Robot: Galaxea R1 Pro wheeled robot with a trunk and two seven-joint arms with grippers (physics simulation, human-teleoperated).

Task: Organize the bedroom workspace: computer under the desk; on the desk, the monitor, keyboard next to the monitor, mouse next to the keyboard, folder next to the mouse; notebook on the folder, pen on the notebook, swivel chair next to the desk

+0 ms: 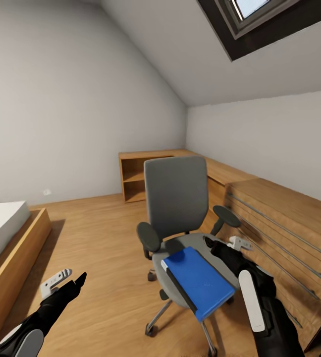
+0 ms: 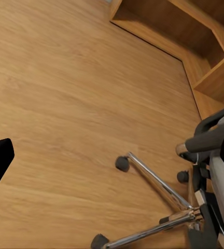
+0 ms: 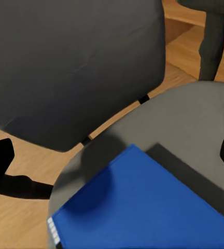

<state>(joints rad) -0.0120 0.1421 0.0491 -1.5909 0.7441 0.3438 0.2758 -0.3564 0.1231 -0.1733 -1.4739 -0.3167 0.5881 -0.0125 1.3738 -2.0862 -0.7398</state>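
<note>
- Right gripper (image 1: 219, 246) nearest, hovering over the seat at the far edge of the folder (image 1: 198, 282); wrist view shows its fingers spread wide, nothing between them.
- Folder lies flat on the swivel chair (image 1: 176, 198) seat, one corner overhanging the front edge.
- Left gripper (image 1: 74, 281) low above the wood floor (image 1: 101, 248), beside the chair; whether it is parted or closed, cannot tell.
- Low wood cabinet (image 1: 279, 213) just beyond the chair.

Bright, even daylight enters from the skylight (image 1: 259, 20) at the upper right; the walls are evenly lit; the swivel chair (image 1: 178, 198) casts a soft shadow on the wooden floor (image 1: 96, 248); the head view bends straight lines near its edges; the renders look slightly soft throughout.
</note>
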